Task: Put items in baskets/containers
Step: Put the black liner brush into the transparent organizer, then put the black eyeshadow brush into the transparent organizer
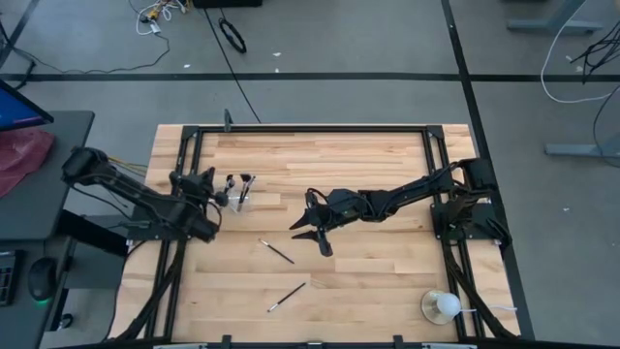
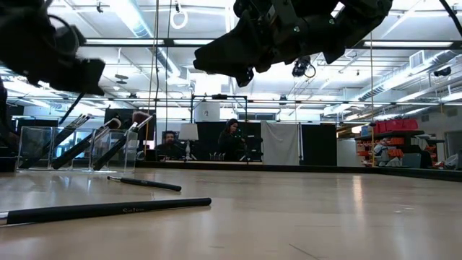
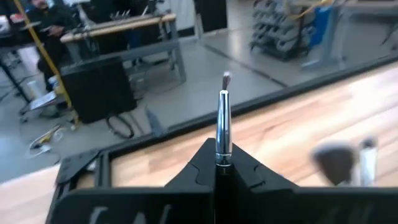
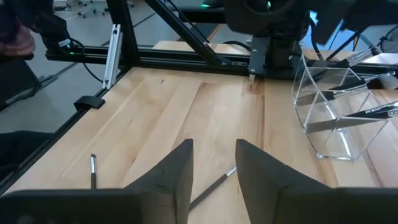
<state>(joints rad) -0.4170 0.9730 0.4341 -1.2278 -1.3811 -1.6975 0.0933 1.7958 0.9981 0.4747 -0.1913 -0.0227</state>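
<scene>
From table height, two makeup brushes lie on the wooden table (image 2: pixel 325 217): a long dark one (image 2: pixel 108 210) nearest the camera and a shorter one (image 2: pixel 144 183) farther back. Behind them on the left a clear holder (image 2: pixel 43 148) has several brushes (image 2: pixel 108 141) leaning in it. A dark arm (image 2: pixel 289 32) hangs overhead, another (image 2: pixel 43 50) at the left edge. Two people (image 2: pixel 170 144) sit far behind.

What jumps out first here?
The left pincer, at the table's left side beside the clear holder, is shut on a silver-ferruled brush pointing up out of it. The right pincer hangs open over mid-table. Two brushes lie loose on the wood: one just before the right pincer, another nearer the front edge.
</scene>
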